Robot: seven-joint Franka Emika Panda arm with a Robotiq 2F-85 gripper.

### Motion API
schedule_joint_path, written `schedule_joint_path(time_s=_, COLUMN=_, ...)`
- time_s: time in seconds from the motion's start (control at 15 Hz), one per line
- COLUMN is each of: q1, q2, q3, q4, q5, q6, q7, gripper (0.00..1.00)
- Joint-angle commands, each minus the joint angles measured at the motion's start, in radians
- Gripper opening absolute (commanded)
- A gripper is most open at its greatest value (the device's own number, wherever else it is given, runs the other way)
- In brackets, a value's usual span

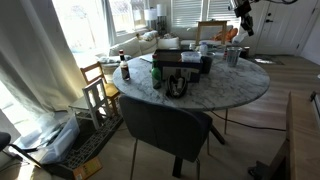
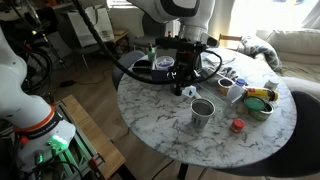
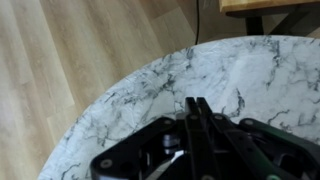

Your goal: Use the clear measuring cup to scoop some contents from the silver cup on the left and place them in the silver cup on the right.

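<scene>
A silver cup (image 2: 203, 112) stands on the round marble table (image 2: 160, 125), and it also shows in an exterior view (image 1: 232, 55). A second small metal cup (image 2: 226, 82) stands behind it. A small clear measuring cup (image 2: 190, 92) is held in my gripper above the table. In an exterior view the gripper (image 1: 240, 18) hangs well above the table's far edge. In the wrist view the fingers (image 3: 197, 106) are pressed together with a thin part of the clear cup between them, over the marble table (image 3: 130, 95) near its edge.
A black tray (image 2: 160, 66) with items lies behind the gripper. A bowl (image 2: 258, 104) with green and yellow contents and a small red object (image 2: 237, 125) are near the cups. Bottles (image 1: 125, 68) and a dark chair (image 1: 165, 125) are on the far side.
</scene>
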Motion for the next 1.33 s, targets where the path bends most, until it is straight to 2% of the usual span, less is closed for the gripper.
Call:
schedule_joint_path(time_s=0.0, q1=-0.04, q2=0.045, q3=-0.002, q4=0.049, q5=0.128, q6=0.035, q7=-0.094, gripper=0.01)
schedule_joint_path(time_s=0.6, q1=-0.153, q2=0.194, q3=0.004, q4=0.214, q5=0.365, q6=-0.004, q7=-0.209, gripper=0.01)
schedule_joint_path(time_s=1.27, q1=-0.257, q2=0.282, q3=0.045, q4=0.317, q5=0.521, q6=-0.067, q7=-0.308, gripper=0.01)
